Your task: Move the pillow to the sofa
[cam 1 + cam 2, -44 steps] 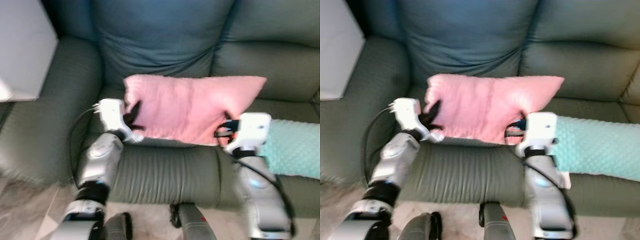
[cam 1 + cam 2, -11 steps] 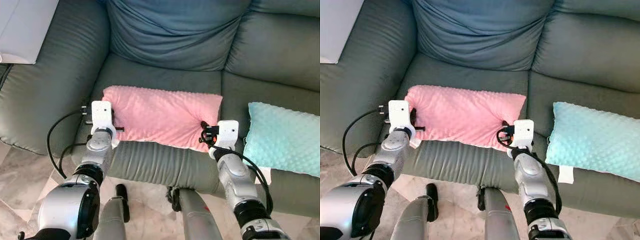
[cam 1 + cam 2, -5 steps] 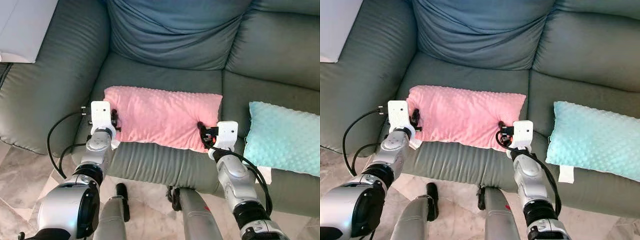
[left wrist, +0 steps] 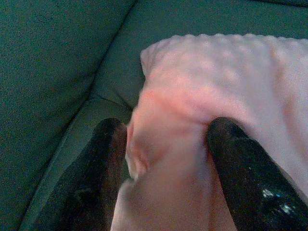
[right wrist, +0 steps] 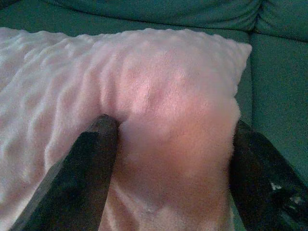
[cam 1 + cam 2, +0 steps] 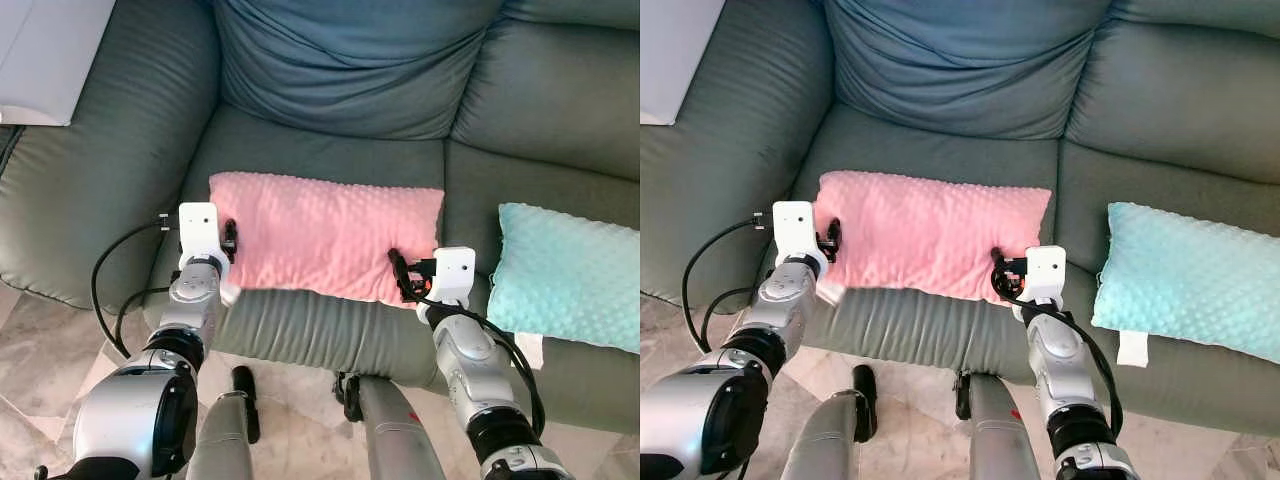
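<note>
The pink dimpled pillow (image 6: 325,235) lies flat on the green sofa's seat cushion (image 6: 320,160), near the front edge. My left gripper (image 6: 230,238) is at the pillow's left end. In the left wrist view its fingers (image 4: 103,159) stand apart with the pillow's corner (image 4: 168,125) bulging between them. My right gripper (image 6: 398,275) is at the pillow's right front corner. Its fingers (image 5: 91,159) are spread wide around the soft end of the pillow (image 5: 173,110) in the right wrist view. Both grippers look open, touching the fabric.
A teal dimpled pillow (image 6: 565,275) lies on the seat to the right. The sofa's left armrest (image 6: 90,190) rises beside my left arm, with a white object (image 6: 50,50) beyond it. A large back cushion (image 6: 350,60) stands behind. Marble floor (image 6: 40,340) shows below.
Four seconds ago the pillow was held up above the seat; it lies on it now. In the last second both wrists drew back slightly and the pillow's ends puffed out.
</note>
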Tool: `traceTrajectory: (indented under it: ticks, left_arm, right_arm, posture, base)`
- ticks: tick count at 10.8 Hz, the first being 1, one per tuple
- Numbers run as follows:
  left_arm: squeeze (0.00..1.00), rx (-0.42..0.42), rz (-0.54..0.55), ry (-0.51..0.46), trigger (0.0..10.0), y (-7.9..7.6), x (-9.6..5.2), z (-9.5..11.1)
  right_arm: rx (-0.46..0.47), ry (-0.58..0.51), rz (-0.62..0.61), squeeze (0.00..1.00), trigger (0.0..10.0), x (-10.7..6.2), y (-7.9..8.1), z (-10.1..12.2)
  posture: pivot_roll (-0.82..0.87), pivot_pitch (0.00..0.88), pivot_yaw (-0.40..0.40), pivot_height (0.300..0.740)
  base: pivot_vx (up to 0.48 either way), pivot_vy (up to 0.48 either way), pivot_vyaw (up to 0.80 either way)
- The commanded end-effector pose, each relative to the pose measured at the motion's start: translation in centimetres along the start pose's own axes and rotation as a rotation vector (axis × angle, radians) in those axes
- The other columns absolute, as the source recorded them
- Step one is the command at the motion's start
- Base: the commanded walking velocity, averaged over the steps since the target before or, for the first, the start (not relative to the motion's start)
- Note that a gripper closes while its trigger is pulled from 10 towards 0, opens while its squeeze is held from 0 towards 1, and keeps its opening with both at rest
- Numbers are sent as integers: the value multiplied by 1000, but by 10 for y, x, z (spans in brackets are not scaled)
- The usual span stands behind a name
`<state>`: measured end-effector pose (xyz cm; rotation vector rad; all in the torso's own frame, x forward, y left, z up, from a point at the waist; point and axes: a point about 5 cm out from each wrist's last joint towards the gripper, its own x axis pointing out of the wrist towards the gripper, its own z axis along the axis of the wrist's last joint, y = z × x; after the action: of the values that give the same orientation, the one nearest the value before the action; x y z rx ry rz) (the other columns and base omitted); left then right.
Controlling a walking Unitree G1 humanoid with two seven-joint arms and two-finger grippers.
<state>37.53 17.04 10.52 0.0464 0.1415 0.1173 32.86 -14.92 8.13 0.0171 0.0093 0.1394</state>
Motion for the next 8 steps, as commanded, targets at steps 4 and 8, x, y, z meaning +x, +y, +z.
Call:
traceTrajectory:
  ticks: [4, 8]
  left_arm:
    - [1000, 11, 8, 69, 10000, 3, -7, -20]
    - [1000, -8, -5, 57, 10000, -1, -7, -19]
  right_arm:
    - [-18, 23, -23, 1000, 10000, -8, -3, -10]
    - [-39, -2, -59, 1000, 10000, -10, -9, -4]
  posture:
    - [-179, 511, -27, 740]
    - [-174, 514, -26, 740]
  base:
    - [0, 0, 0]
    - [0, 0, 0]
